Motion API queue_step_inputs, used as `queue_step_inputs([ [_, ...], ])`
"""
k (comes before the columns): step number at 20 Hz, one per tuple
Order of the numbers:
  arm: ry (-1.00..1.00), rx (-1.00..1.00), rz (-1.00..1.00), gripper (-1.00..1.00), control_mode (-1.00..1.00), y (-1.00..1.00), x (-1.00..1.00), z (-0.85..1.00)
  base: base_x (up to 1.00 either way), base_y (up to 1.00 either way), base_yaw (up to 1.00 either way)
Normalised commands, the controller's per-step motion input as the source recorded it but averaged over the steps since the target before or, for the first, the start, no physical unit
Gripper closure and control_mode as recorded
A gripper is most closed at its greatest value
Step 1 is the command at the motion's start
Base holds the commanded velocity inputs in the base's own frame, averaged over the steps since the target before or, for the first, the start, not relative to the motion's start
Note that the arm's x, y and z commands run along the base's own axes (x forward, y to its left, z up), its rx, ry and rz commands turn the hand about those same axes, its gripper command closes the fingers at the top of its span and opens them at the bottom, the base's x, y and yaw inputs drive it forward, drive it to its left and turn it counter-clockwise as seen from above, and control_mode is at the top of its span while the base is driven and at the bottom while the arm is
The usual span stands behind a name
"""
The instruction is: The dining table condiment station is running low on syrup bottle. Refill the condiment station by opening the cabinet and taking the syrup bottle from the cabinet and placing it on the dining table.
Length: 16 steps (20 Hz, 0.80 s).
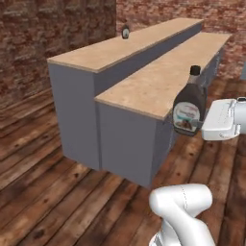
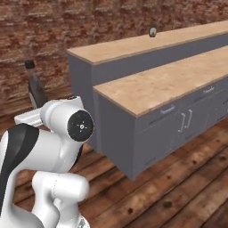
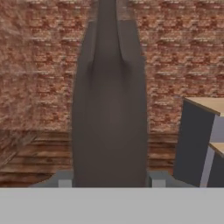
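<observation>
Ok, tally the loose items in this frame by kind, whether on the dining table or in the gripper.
Syrup bottle, held upright in the gripper beside the dining table: 1
Small dark item on the upper level, too small to identify: 1
Total: 2

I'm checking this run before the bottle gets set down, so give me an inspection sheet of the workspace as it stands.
Surface: dining table, two-level light wood top, grey sides.
Job's things: syrup bottle upright in the air beside the table's lower level, not on it.
Clutter: small dark object on the upper level, too small to identify.
Grippers: tool closed on the syrup bottle, which stands between its fingertips in the hand view.
Cables: nothing seen.
Surroundings: brick wall, wood plank floor, drawers and doors with handles on the table's side.
</observation>
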Motion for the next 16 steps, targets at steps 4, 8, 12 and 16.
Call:
queue_step_inputs([
  [4, 0.00, 0.00, 0.00, 1.00, 1.00, 0.00, 0.00, 0.00, 0.99, 1.00, -0.29],
  [8, 0.00, 0.00, 0.00, 1.00, 1.00, 0.00, 0.00, 0.00, 0.79, 1.00, -0.27],
  [12, 0.00, 0.00, 0.00, 1.00, 1.00, 0.00, 0.00, 0.00, 0.64, 1.00, -0.24],
  [16, 0.00, 0.00, 0.00, 1.00, 1.00, 0.00, 0.00, 0.00, 0.57, 1.00, -0.17],
])
